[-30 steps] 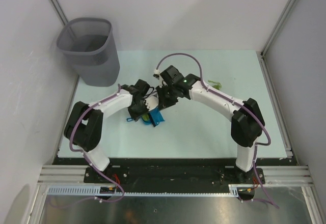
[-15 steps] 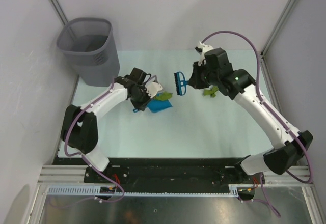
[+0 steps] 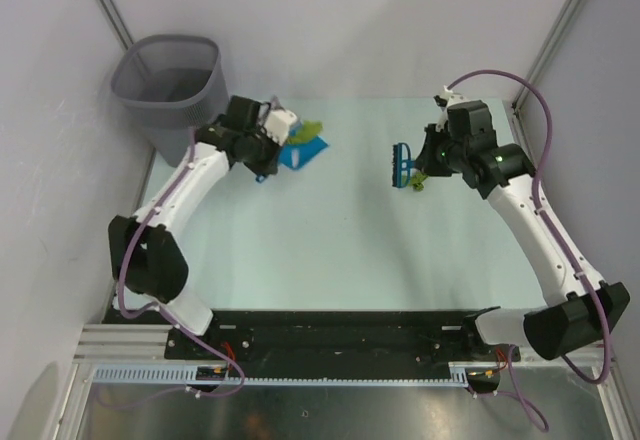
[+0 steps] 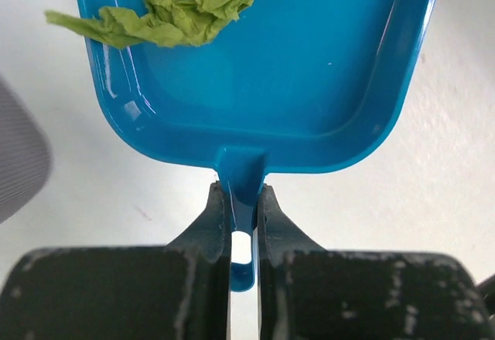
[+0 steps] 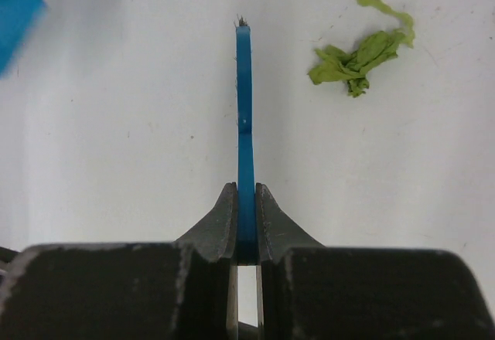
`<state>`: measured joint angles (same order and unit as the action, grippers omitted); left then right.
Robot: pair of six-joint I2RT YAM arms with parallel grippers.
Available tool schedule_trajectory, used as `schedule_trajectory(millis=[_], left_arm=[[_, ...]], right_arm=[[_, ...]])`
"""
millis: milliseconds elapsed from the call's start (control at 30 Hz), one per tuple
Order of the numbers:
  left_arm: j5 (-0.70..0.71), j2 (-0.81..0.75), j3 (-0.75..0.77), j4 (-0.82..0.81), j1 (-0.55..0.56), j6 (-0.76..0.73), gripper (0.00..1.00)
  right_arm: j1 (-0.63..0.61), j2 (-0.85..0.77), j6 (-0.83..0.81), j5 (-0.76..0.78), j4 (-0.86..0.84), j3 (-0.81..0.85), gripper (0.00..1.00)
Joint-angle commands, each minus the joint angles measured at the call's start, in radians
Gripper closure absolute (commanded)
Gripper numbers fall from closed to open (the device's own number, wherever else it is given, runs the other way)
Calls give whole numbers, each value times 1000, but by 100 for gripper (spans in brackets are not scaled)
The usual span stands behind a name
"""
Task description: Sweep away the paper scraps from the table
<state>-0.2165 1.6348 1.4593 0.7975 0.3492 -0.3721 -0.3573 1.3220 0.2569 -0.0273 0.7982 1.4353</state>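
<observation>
Your dustpan (image 4: 325, 69) is glossy, smooth plastic; the paper scraps (image 4: 186, 4) look crumpled and matt; the table (image 3: 340, 250) is matt; at eleven o'clock, the wastebasket (image 3: 175, 95) is mesh.

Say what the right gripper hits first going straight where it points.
Past the brush it grips, the right gripper faces only bare table. The way looks free; the paper scrap sits off-line, though height is unclear.

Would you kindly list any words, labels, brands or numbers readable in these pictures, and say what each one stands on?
None: no readable text shows on the dustpan, the brush, the wastebasket, the paper scraps or the table.
</observation>
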Motion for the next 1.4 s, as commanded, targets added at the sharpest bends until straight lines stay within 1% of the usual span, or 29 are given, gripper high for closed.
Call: schedule_trajectory(millis=[0, 67, 267, 300, 400, 467, 533, 567, 600, 633, 667, 700, 733, 767, 833, 867, 933, 967, 1033, 1067, 1133, 1167, 1233, 1333, 1367], left_arm=[[-8, -87, 168, -32, -107, 191, 100], [9, -96, 223, -38, -133, 226, 100], [75, -153, 320, -81, -193, 358, 100], [107, -161, 329, -90, -206, 399, 100], [164, -167, 383, -103, -236, 453, 100], [208, -158, 436, -103, -254, 460, 100], [301, -135, 470, -103, -262, 424, 100], [336, -129, 498, -103, -266, 405, 100], [363, -124, 509, -101, -268, 350, 100], [428, -121, 530, -101, -268, 320, 100], [459, -121, 538, -103, -266, 294, 100], [494, -119, 549, -101, -268, 226, 100], [564, -122, 568, -101, -268, 191, 100], [607, -121, 578, -103, -268, 123, 100], [673, -124, 601, -101, -268, 53, 100], [743, -122, 610, -101, -266, -15, 100], [823, -106, 640, -103, -266, -85, 100], [907, -93, 653, -104, -266, -156, 100], [991, -43, 687, -104, -266, -223, 100], [1061, -26, 694, -106, -265, -285, 100], [1114, 17, 714, -110, -266, -339, 100], [1164, 42, 720, -112, -266, -387, 100], [1201, 62, 745, -119, -265, -427, 100], [1279, 102, 782, -151, -265, -530, 100], [1299, 123, 788, -161, -265, -597, 100]], right_arm=[[20, -49, -21, -5, -1, -21, 100], [20, -46, -24, -10, -4, -41, 100], [20, -37, -18, -48, -25, -84, 100], [18, -35, -15, -59, -33, -96, 100], [6, -27, -10, -77, -47, -105, 100], [-12, -24, -15, -69, -48, -105, 100], [-28, -21, -21, -66, -47, -107, 100], [-40, -23, -21, -60, -48, -107, 100], [-46, -21, -22, -59, -47, -107, 100], [-52, -20, -27, -57, -48, -108, 100], [-64, -18, -28, -54, -47, -108, 100], [-68, -17, -34, -51, -44, -108, 100], [-74, -14, -36, -48, -45, -108, 100], [-78, -12, -39, -42, -44, -108, 100], [-92, -7, -39, -40, -45, -108, 100], [-95, -4, -39, -39, -47, -108, 100], [-109, 2, -39, -39, -53, -108, 100], [-114, 9, -41, -39, -57, -108, 100], [-127, 16, -39, -43, -66, -108, 100], [-132, 23, -35, -46, -71, -108, 100], [-149, 28, -33, -48, -80, -108, 100], [-155, 31, -34, -48, -80, -108, 100], [-169, 34, -36, -43, -82, -108, 100], [-177, 36, -30, -48, -80, -108, 100], [-180, 34, -31, -48, -88, -108, 100]])
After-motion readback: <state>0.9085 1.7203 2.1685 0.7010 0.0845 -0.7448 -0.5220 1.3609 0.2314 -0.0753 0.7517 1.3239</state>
